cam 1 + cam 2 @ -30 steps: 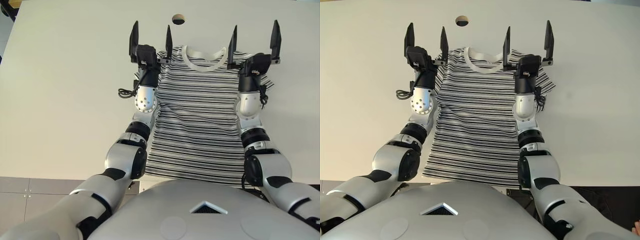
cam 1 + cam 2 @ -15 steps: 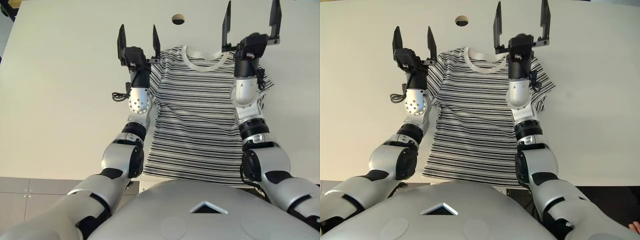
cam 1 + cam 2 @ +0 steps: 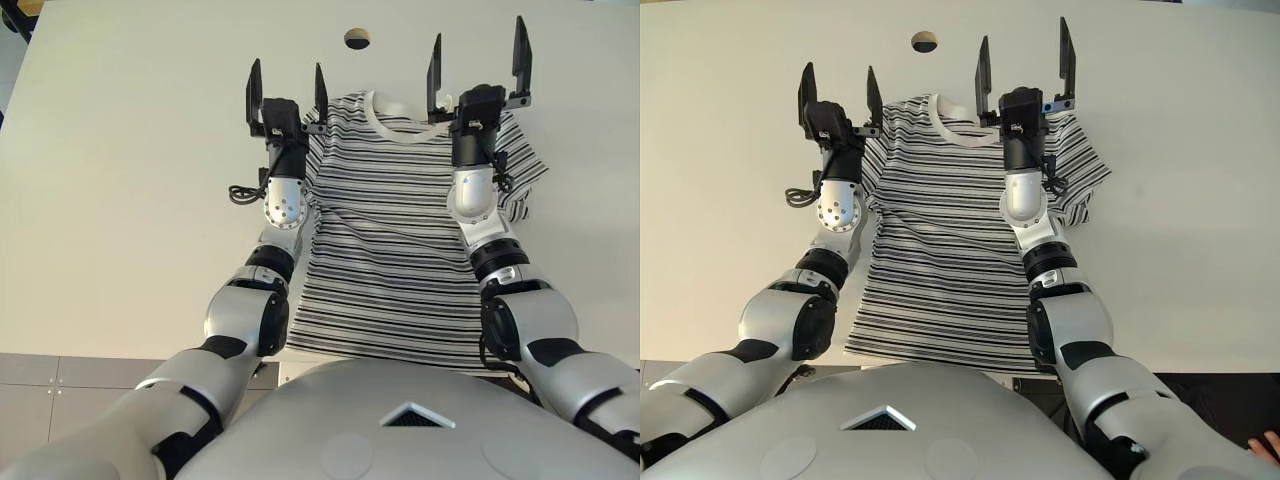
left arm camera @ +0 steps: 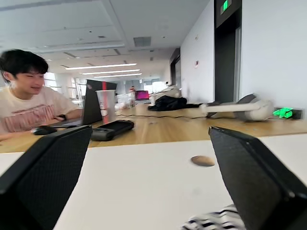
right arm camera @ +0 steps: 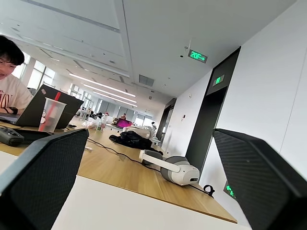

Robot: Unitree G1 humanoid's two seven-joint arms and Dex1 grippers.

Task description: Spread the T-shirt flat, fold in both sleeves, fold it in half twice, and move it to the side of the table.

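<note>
A black-and-white striped short-sleeved T-shirt (image 3: 395,250) lies on the plain white bench (image 3: 130,150) directly in front of the robot. Its white ribbed collar (image 3: 385,118) lies at the far end and its hem reaches the near edge of the bench. The body of the shirt is mostly flat, with a few diagonal creases on the robot's left side. The right sleeve (image 3: 1085,172) sticks out beside the right forearm and is somewhat rumpled. The left shoulder area lies under the left arm, so how that sleeve lies cannot be told. The left hand (image 3: 288,78) is at the shirt's left shoulder, just beside the collar, with its two black fingers pointing forward, spread wide and holding nothing. The right hand (image 3: 478,48) is over the right shoulder of the shirt, its fingers likewise pointing forward, wide apart and empty. Whether either wrist presses on the cloth cannot be told. A small round hole (image 3: 356,38) in the bench lies just beyond the collar, between the two hands. In the left wrist view a bit of striped cloth (image 4: 211,222) shows between the parted fingers.
</note>
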